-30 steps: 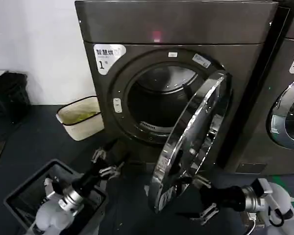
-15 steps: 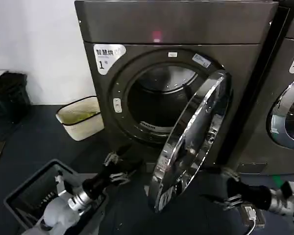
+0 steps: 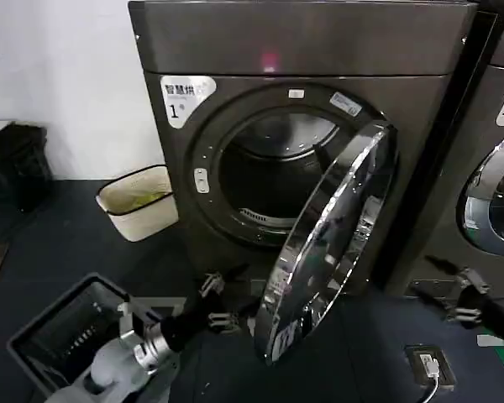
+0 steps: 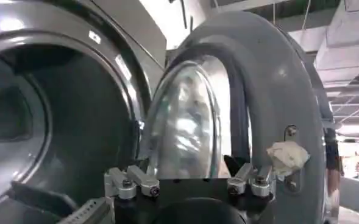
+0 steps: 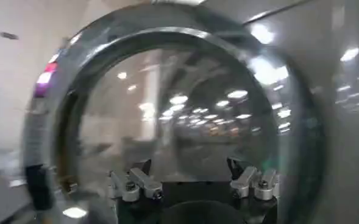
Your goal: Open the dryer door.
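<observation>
The dryer door (image 3: pixel 332 235) stands swung out on its right hinge, its chrome ring edge-on to me, leaving the drum opening (image 3: pixel 273 180) uncovered. My left gripper (image 3: pixel 233 298) is open, low in front of the machine, just left of the door's lower rim. In the left wrist view the left gripper (image 4: pixel 191 179) faces the door's grey inner face (image 4: pixel 277 91) and glass bulge. My right gripper (image 3: pixel 422 277) is open at the far right, well clear of the door. From the right wrist the right gripper (image 5: pixel 188 176) faces the door's shiny outer glass (image 5: pixel 173 109).
A beige bin (image 3: pixel 137 201) sits left of the dryer, and a grey crate (image 3: pixel 59 336) lies by my left arm. A second machine (image 3: pixel 496 210) stands on the right. A small device with a cable (image 3: pixel 428 365) lies on the dark floor.
My right gripper has drawn back from the door's lower rim to the far right. My left gripper has moved right and slightly down, closer to the door's inner side. The door has not moved.
</observation>
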You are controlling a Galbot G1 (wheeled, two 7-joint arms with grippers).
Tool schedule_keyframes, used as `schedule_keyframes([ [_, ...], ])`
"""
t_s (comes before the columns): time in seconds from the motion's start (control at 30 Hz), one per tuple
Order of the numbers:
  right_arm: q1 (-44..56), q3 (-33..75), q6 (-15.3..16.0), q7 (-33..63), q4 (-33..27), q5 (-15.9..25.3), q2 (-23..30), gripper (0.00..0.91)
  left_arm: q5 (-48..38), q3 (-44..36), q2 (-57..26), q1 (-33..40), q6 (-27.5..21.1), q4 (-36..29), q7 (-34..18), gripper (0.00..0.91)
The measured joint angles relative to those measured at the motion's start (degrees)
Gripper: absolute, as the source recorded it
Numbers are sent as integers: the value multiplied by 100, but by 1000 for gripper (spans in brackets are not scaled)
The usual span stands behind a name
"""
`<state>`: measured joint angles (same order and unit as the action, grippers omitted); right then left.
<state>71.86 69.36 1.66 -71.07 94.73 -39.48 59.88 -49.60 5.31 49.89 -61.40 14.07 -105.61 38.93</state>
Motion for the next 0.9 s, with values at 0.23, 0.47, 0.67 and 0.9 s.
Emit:
schedule_keyframes([
  [0.23, 211, 757, -62, 189, 100, -33, 121, 907, 64, -503, 4, 280, 14, 111, 21, 907],
  [0.47, 460, 1485, -59, 390, 49, -95, 119, 907, 148, -1000, 82, 542, 38, 196, 37, 907],
  [0.67, 565, 1945, -19, 677, 83, -55, 113, 907, 135, -1364, 62, 817, 44, 258, 36, 907],
  [0.9, 712, 2434, -16, 976, -17, 258, 88, 907, 93, -1883, 175, 1269, 51, 385, 9, 907],
])
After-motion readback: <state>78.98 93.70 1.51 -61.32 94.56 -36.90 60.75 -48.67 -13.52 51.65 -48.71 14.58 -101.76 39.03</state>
